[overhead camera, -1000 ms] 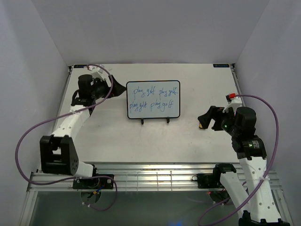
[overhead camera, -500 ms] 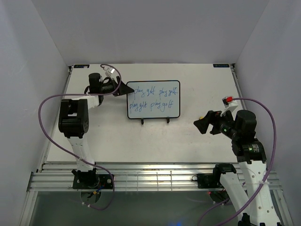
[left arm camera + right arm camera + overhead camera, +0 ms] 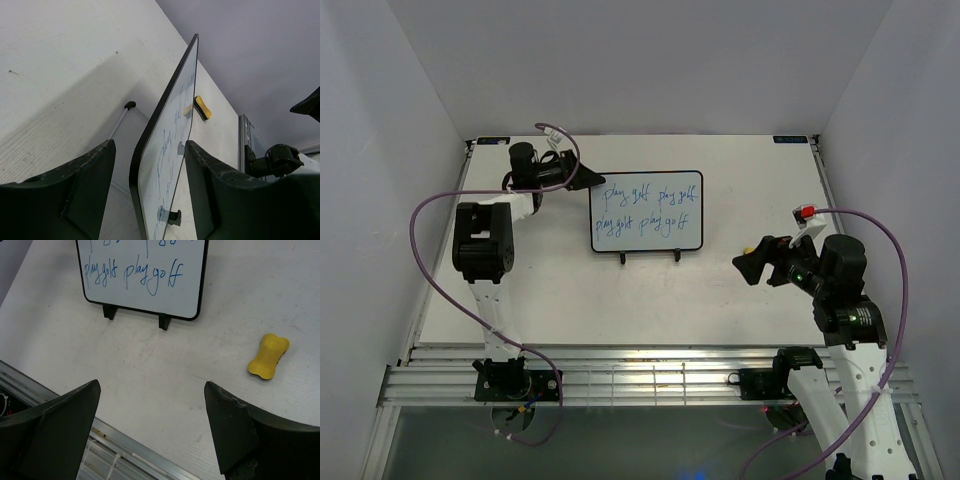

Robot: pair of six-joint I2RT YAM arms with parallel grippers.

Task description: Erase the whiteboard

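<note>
One white counter (image 3: pixel 550 290) carries everything. Two arms stand at its near edge: the left arm (image 3: pixel 480 240) reaches to the far left part, and the right arm (image 3: pixel 845 300) leans over the right side.

There is one whiteboard (image 3: pixel 646 211). It stands near the middle of the counter, a little toward the far side, upright and leaning back on a thin wire stand (image 3: pixel 120 120). On the board the blue words "play golf" are written four times, in two rows of two.

The left hand (image 3: pixel 586 183) is at the upper left corner of the board. In the left wrist view its two fingers (image 3: pixel 75 190) stand apart with the black edge of the board between them, and a gap shows beside the left finger, so this hand is open and grips nothing.

The right hand (image 3: pixel 150 385) hovers over the counter, to the right of the board and apart from it. Its two fingers are spread wide and hold nothing.

One yellow eraser (image 3: pixel 268 356) lies flat on the counter, to the right of the board.

Two small black feet (image 3: pixel 109 311) show under the lower edge of the board.
</note>
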